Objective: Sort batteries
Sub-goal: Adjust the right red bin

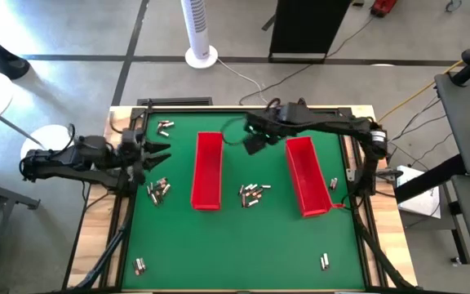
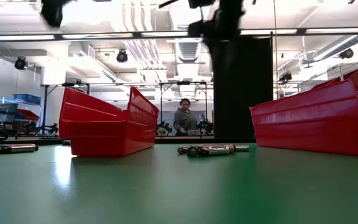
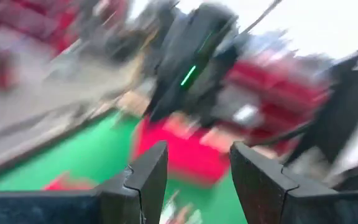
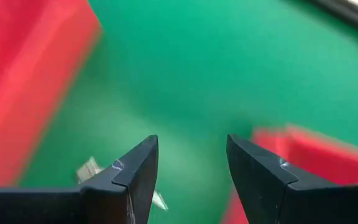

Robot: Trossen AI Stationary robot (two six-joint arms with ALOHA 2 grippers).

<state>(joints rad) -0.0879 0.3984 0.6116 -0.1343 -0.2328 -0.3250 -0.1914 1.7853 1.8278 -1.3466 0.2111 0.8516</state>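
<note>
Batteries [image 1: 252, 193] lie clustered between the two red trays [image 1: 207, 170], others scattered farther off; right gripper [image 1: 254, 144] hovers spread and empty beyond that cluster, left gripper [image 1: 158, 155] probably likewise; small rigid cylinders, likely roll-prone, best pinched mid-body.

From down at the level of my green surface [image 2: 179, 193] I see two red trays — one on the left [image 2: 107, 124], one on the right [image 2: 319, 124], well apart. Between them, farther back, a small cluster of batteries [image 2: 213, 149] lies on its side. More batteries [image 2: 8, 149] lie at the far left edge. One of my dark arms [image 2: 219, 22] comes down from above, blurred. Beyond the surface a person [image 2: 184, 118] sits in the room.
</note>
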